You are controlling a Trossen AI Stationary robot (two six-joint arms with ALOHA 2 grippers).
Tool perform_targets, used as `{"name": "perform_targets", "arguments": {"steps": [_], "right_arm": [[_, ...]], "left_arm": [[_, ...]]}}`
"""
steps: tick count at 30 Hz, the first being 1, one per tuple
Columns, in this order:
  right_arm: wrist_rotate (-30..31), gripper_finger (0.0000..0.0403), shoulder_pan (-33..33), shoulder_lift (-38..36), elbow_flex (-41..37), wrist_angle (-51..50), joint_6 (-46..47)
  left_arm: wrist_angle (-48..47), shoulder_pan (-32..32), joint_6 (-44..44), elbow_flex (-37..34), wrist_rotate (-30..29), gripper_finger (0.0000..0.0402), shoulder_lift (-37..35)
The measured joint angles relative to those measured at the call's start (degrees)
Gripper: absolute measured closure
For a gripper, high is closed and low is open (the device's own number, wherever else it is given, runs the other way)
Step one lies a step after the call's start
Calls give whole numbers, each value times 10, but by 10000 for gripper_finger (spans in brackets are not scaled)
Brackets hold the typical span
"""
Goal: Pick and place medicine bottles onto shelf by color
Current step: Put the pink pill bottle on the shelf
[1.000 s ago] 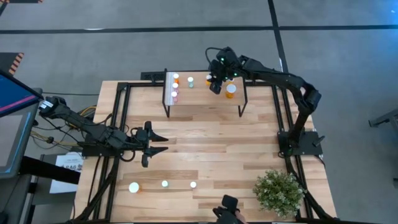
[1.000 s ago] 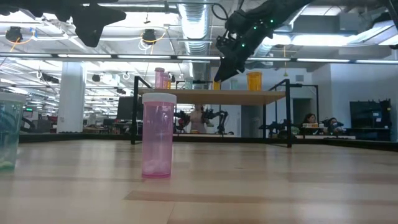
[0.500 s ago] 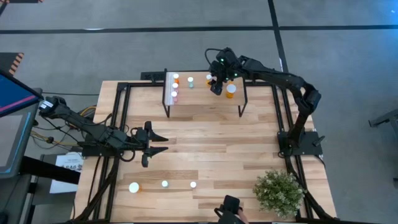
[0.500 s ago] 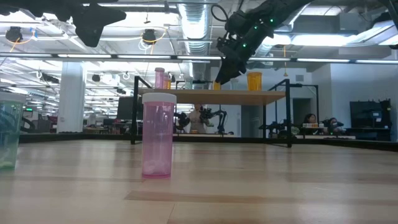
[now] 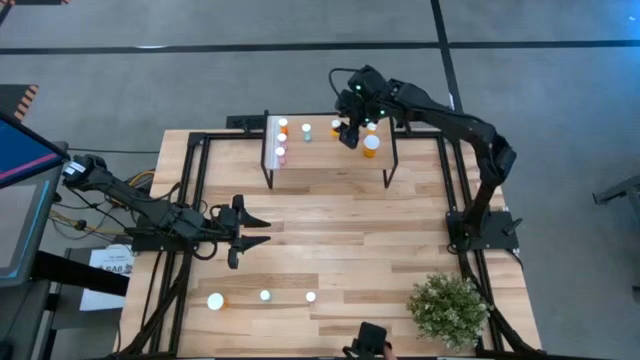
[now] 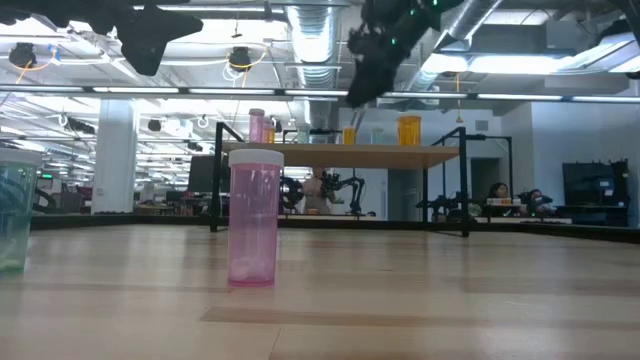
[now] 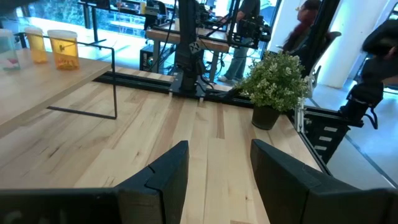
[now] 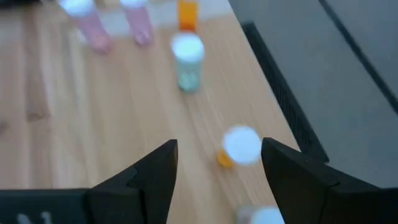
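Note:
The shelf (image 5: pixel 330 158) stands at the table's far side on thin black legs. On it stand several medicine bottles: pink (image 8: pixel 87 28) and orange ones by its white strip, a bluish one (image 8: pixel 188 59), a small orange one (image 8: pixel 238 148) and a larger orange one (image 5: pixel 371 145). My right gripper (image 5: pixel 349 138) hangs open above the shelf, over the small orange bottle and touching nothing. My left gripper (image 5: pixel 262 231) waits open over the table's left middle. A pink bottle (image 6: pixel 252 218) and a bluish one (image 6: pixel 14 210) stand upright near the front edge.
Three white-capped bottles (image 5: pixel 265 296) stand in a row near the table's front left. A green potted plant (image 5: pixel 448 308) sits at the front right corner. Black frame rails (image 5: pixel 190 180) run along the table's sides. People and other workbenches show in the room behind.
My right gripper has risen straight up from the shelf top, clear of the small orange bottle, which stays standing on the shelf. My left arm has kept still.

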Motion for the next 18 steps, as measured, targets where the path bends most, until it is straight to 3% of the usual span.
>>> {"name": "perform_targets", "arguments": {"steps": [10, 18], "right_arm": [[-68, 148, 49, -104, 0, 57, 21], [-45, 148, 202, -249, -186, 119, 38]], "left_arm": [[-6, 0, -10, 0, 21, 242, 0], [-9, 0, -17, 0, 18, 242, 0]]}}
